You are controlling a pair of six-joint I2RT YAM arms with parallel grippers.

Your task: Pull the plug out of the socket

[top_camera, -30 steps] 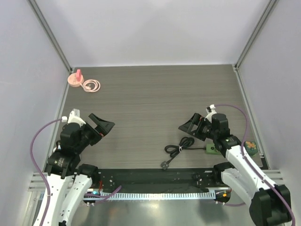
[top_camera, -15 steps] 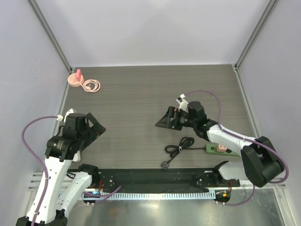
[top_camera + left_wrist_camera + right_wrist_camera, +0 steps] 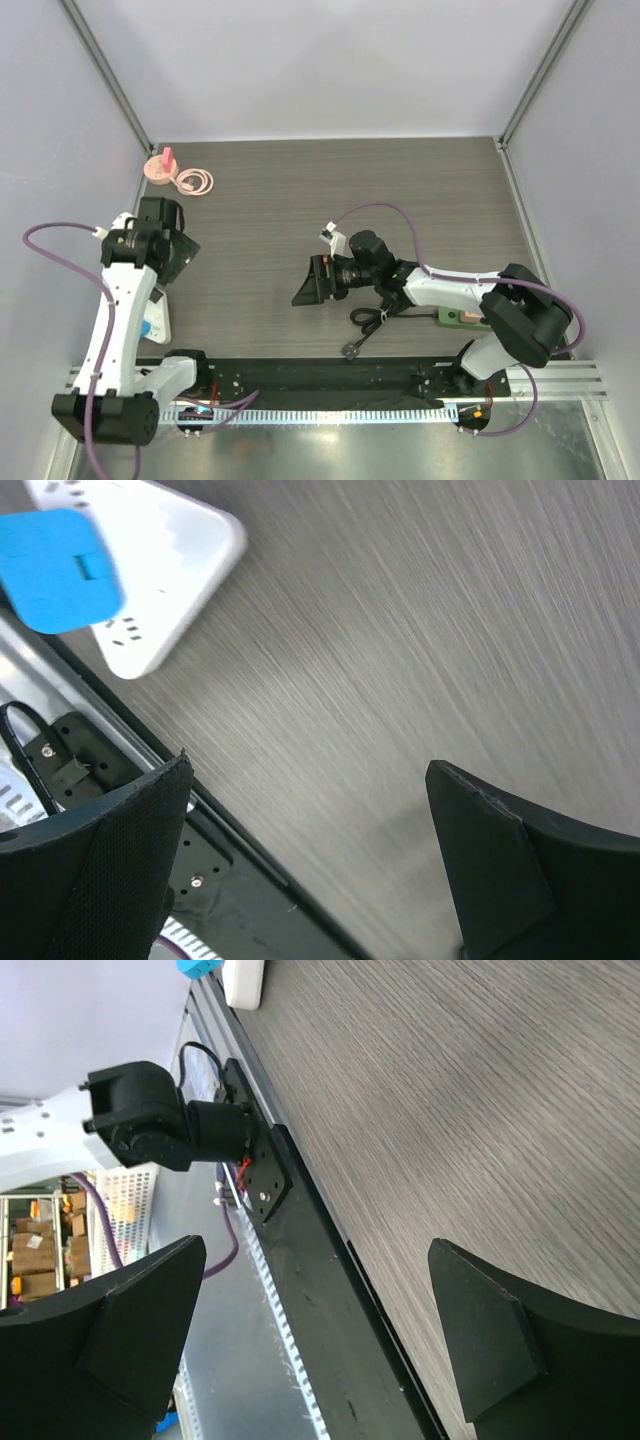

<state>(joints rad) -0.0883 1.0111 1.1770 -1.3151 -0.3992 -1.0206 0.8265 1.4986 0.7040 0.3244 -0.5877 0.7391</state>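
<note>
Socket (image 3: 458, 317), a green strip, lies at the near right of the desk (image 3: 400, 190), beside the right arm's elbow, its black cord (image 3: 385, 308) coiled just left of it. Right pincer (image 3: 308, 283) hangs wide open and empty left of the cord. Left pincer (image 3: 308, 770) is also spread open and empty, near a white power strip (image 3: 180, 570).

The socket (image 3: 449, 318) lay flat at the front right of the bench (image 3: 300, 200), a green strip with only a short end in view; what looked like a pale pink plug (image 3: 468, 317) sat on its top. Its black cord (image 3: 385, 306) ran left into a tied coil; the cord's black end plug (image 3: 351, 350) lay loose near the front edge.
</note>
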